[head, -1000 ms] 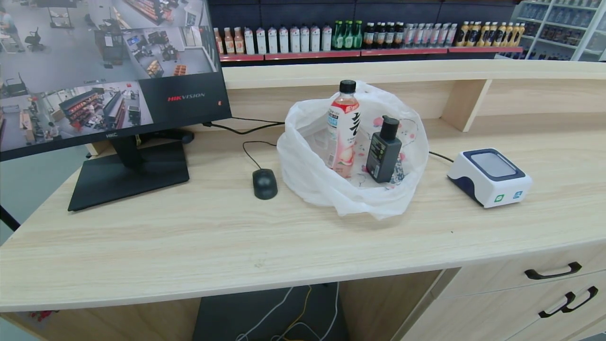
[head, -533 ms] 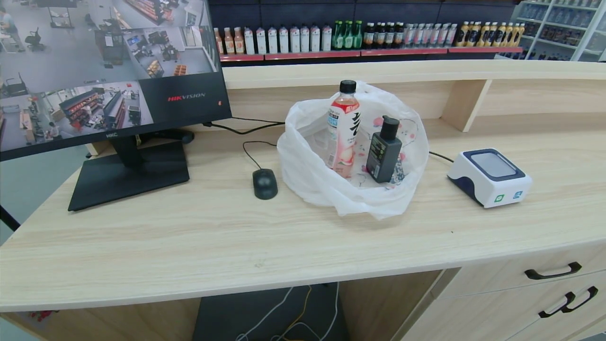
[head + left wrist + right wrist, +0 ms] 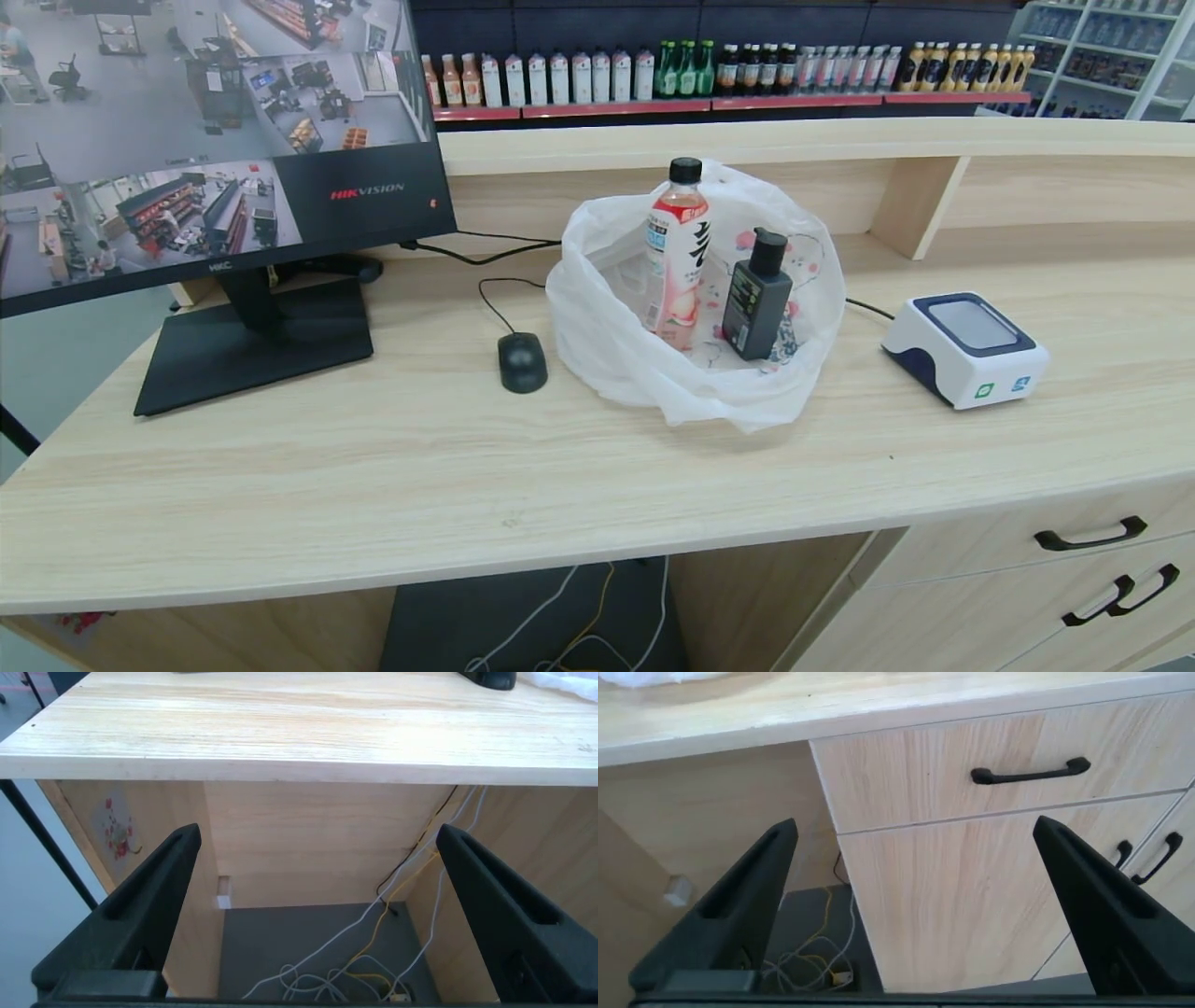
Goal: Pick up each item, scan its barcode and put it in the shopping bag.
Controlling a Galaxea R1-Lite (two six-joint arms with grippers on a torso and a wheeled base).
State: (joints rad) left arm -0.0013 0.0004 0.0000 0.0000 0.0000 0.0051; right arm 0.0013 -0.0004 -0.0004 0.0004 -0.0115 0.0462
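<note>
A white plastic shopping bag [image 3: 653,364] stands open in the middle of the wooden counter [image 3: 392,467]. Inside it stand a pink drink bottle [image 3: 676,257] with a black cap and a dark pump bottle [image 3: 756,297], both upright. The white and navy barcode scanner [image 3: 964,348] sits to the right of the bag. My left gripper [image 3: 313,873] is open in front of the counter's front edge, facing the leg space. My right gripper [image 3: 915,873] is open too, in front of the drawer fronts [image 3: 999,793].
A monitor [image 3: 205,140] on a black stand occupies the counter's left, with a black mouse [image 3: 522,361] beside the bag. A raised ledge [image 3: 794,140] runs along the back. Drawers with black handles [image 3: 1090,538] are at lower right. Cables [image 3: 374,952] hang under the counter.
</note>
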